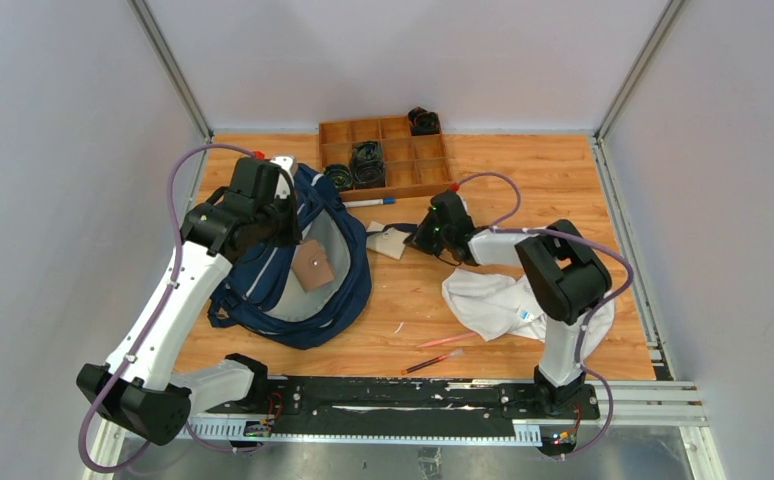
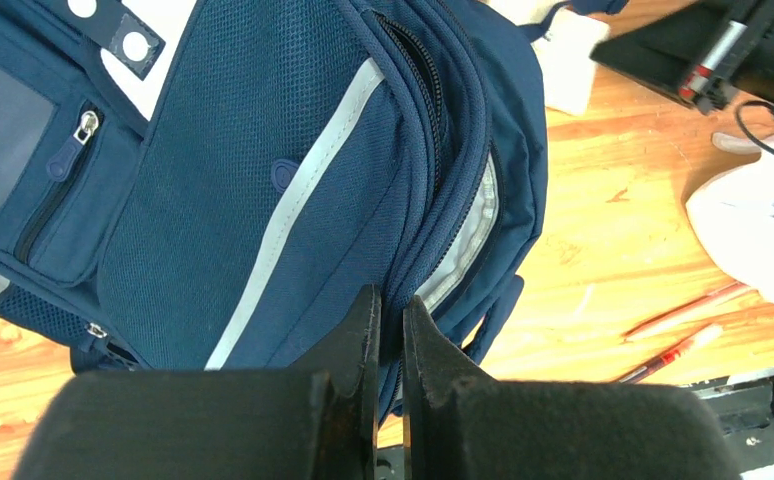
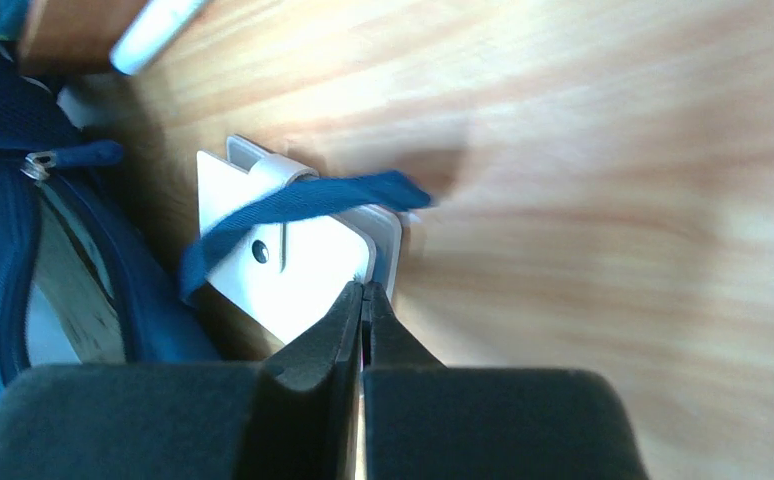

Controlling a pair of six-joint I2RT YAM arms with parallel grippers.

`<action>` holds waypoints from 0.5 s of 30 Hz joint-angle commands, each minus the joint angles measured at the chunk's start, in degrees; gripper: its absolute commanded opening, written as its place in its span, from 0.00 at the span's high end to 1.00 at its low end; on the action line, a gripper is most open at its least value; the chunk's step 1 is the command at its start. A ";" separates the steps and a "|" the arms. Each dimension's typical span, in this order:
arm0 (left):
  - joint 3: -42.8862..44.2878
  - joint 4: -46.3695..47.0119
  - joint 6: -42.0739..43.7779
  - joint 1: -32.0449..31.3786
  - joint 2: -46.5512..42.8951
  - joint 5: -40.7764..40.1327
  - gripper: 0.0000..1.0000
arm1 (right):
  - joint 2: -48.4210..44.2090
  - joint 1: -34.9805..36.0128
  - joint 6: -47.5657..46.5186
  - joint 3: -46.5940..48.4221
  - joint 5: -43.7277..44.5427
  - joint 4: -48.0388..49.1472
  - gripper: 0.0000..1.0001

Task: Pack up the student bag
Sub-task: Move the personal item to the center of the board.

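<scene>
**Step in hand.** Judge this as the pickup of the white card holder (image 3: 298, 265) for loading into the student bag (image 1: 335, 310). The bag lies on the left half of the desk (image 1: 563, 180), with its mouth gaping and the grey lining showing. The card holder lies flat at mid-desk, just beside the bag's right side, with the bag's own blue strap (image 3: 303, 205) across it.

**Next move.** Confirm the catch with a slight lift, then carry the holder left over the open mouth. Watch that the strap does not snag.

**Hands.**
- The right hand (image 3: 363, 292) is fully closed, and its tips meet at the holder's near edge. You cannot tell whether that edge is pinched.
- The left hand (image 2: 391, 308) is almost closed, clamping the bag's rim fabric to hold the opening up.
</scene>
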 commanded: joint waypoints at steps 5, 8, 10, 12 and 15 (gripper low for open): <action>-0.31 1.43 -0.67 0.39 -0.51 1.54 1.00 | -13.16 -2.61 -12.17 -15.54 0.26 -3.70 1.00; -0.41 1.51 -0.84 0.39 0.10 1.89 1.00 | -19.92 -2.65 -14.70 -21.78 -3.08 -4.58 1.00; -0.71 1.92 -0.89 0.39 0.19 1.77 1.00 | -24.16 -2.50 -17.24 -23.27 -4.54 -8.96 0.88; -1.14 2.39 -1.09 0.39 0.11 1.66 1.00 | -27.48 -2.19 -21.93 -22.94 -5.51 -14.82 0.51; -1.35 2.86 -1.33 0.39 0.38 1.54 1.00 | -32.04 -1.96 -31.02 -20.76 -4.32 -24.37 0.28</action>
